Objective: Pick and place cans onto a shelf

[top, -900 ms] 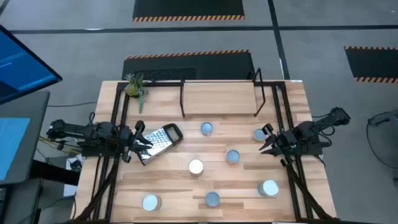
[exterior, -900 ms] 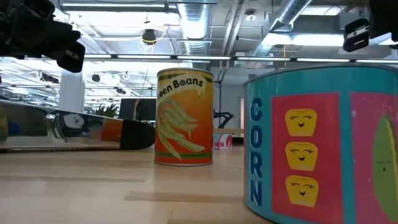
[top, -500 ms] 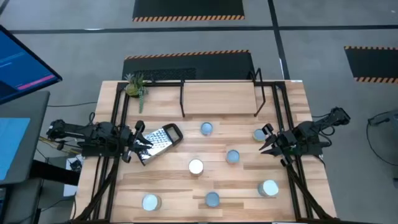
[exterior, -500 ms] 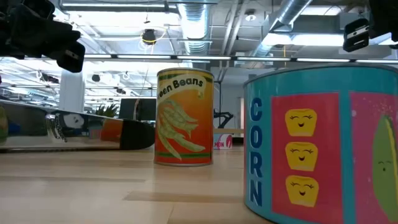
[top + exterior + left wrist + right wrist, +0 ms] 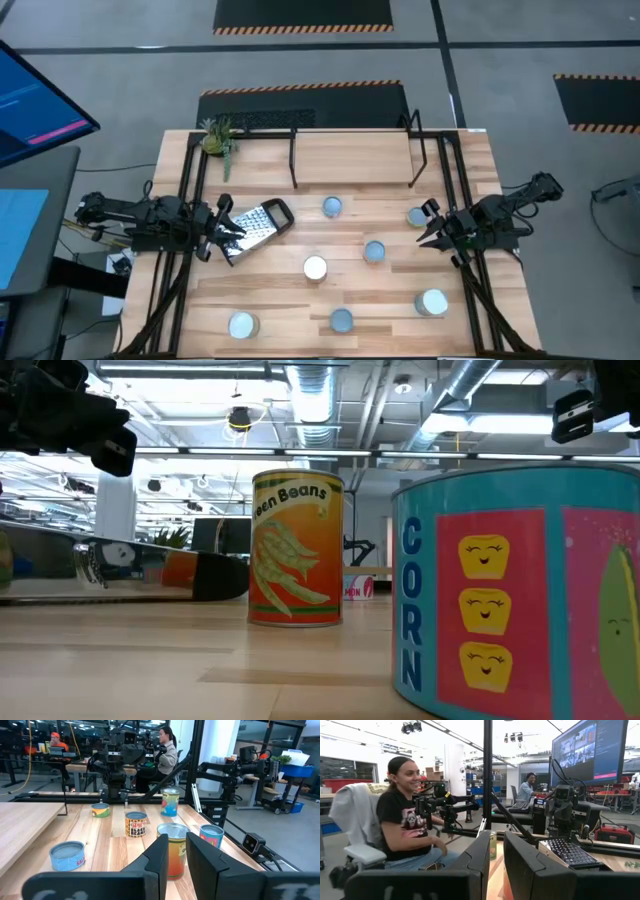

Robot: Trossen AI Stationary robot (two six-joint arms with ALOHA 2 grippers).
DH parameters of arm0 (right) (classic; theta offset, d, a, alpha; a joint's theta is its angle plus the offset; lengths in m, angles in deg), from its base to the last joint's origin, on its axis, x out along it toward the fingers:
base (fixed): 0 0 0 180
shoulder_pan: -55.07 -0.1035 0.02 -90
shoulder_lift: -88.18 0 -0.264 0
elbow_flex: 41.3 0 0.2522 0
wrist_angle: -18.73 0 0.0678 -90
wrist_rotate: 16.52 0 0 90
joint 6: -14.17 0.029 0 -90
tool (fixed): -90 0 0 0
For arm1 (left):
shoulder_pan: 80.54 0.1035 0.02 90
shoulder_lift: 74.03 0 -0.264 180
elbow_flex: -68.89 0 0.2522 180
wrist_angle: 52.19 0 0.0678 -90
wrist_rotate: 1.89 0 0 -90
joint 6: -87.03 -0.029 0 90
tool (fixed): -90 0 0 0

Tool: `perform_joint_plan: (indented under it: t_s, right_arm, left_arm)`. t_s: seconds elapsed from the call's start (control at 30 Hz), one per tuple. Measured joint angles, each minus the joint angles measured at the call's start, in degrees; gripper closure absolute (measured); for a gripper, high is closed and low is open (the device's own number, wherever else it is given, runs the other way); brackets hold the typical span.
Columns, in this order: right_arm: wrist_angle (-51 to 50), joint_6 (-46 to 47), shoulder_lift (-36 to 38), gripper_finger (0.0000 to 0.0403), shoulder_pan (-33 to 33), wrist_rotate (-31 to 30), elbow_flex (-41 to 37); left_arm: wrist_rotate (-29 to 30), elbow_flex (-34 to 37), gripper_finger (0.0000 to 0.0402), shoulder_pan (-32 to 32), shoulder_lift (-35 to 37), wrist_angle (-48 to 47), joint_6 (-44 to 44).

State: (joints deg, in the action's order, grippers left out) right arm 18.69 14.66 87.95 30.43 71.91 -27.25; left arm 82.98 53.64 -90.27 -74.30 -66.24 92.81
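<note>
Several cans with silvery-blue tops stand upright on the wooden table: one [image 5: 332, 207] near the shelf, others [image 5: 374, 251] [image 5: 315, 267] mid-table, and more along the near edge [image 5: 341, 320]. The shelf [image 5: 352, 152], a light board on black wire legs, stands at the far side with nothing on it. My left gripper [image 5: 234, 232] hovers at the table's left over the grater's end, fingers a narrow gap apart [image 5: 177, 855], empty. My right gripper [image 5: 424, 236] hovers at the right beside a can [image 5: 417, 216], also narrowly open [image 5: 497, 855] and empty.
A flat perforated metal grater [image 5: 258, 227] lies left of centre. A small plant [image 5: 218, 138] stands at the far left corner. Black frame posts [image 5: 190, 190] run along both table sides. A green-beans can [image 5: 296, 548] and a corn can [image 5: 520, 595] stand near the low camera. A seated person [image 5: 405, 827] is beyond the table.
</note>
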Motion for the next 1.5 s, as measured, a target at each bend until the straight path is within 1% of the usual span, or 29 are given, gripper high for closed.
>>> perform_joint_plan:
  t_s: [1.0,1.13,1.3,1.4,1.47,1.5]
  right_arm:
    - [0.0,0.0,0.0,0.0321,0.0,0.0,0.0]
    - [0.0,0.0,0.0,0.0321,0.0,0.0,0.0]
    - [0.0,-0.3,0.0,0.0321,0.0,0.0,0.0]
    - [0.2,-5.2,0.0,0.0321,0.0,-0.1,0.0]
    - [0.2,-6.1,0.0,0.0321,0.0,-0.1,0.0]
    - [0.1,-6.3,0.0,0.0321,0.0,-0.1,0.0]
  left_arm:
    - [0.0,0.0,0.0345,0.0,0.0,0.0,0.0]
    - [0.1,0.0,0.0345,0.0,0.0,0.0,-1.0]
    - [2.5,0.0,0.0345,0.0,0.0,-0.3,0.3]
    - [2.6,0.0,0.0345,0.0,0.0,-0.3,0.9]
    - [3.4,0.0,0.0345,0.0,0.0,-0.4,-0.7]
    - [4.9,0.0,0.0345,0.0,0.0,-0.5,-2.0]
